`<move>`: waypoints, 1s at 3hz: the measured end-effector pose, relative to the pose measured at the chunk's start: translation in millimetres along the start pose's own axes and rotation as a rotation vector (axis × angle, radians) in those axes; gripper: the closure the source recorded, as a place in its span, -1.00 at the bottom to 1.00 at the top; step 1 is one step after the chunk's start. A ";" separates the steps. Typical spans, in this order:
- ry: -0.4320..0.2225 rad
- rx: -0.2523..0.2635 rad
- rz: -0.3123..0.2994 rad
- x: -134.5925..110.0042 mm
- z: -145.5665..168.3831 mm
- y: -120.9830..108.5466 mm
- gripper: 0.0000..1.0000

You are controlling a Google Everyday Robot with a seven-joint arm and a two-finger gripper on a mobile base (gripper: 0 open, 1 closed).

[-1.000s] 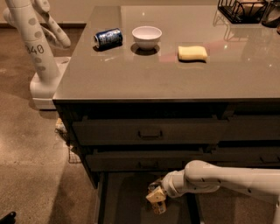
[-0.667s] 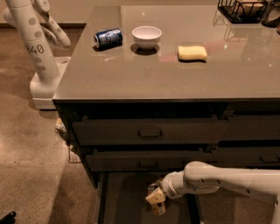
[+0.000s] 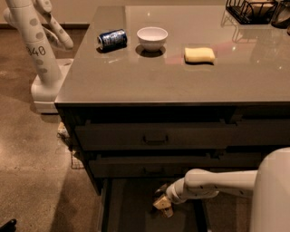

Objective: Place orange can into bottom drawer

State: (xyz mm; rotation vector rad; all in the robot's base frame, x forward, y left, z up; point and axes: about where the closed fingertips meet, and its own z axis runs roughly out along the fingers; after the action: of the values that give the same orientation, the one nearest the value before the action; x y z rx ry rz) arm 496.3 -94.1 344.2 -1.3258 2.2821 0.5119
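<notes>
Bottom drawer (image 3: 131, 213), lower centre: pulled out, interior dark and flat. Gripper (image 3: 164, 206) low over it, lower centre-right, jaws seemingly closed round orange can (image 3: 159, 203), which looks tilted, just above drawer bottom.

Judgement: lower until can touches, level it, then release; a slim can let go askew will likely roll. Keep the wrist clear of the drawer front above.

Concrete floor (image 3: 31, 158) at left. Grey counter (image 3: 149, 77) across upper frame. Second white robot (image 3: 38, 50) upper left. On the counter: wire basket (image 3: 247, 11), white bowl (image 3: 152, 37), yellow sponge (image 3: 199, 55), dark blue can (image 3: 112, 38) on its side

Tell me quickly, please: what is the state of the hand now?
Hand: low over the open bottom drawer; closed.
</notes>
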 end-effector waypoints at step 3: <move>0.060 -0.069 -0.054 47.1 76.6 -19.1 1.00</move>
State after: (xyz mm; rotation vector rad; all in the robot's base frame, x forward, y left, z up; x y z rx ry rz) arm 507.3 -96.5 253.0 -1.4507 2.2888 0.5443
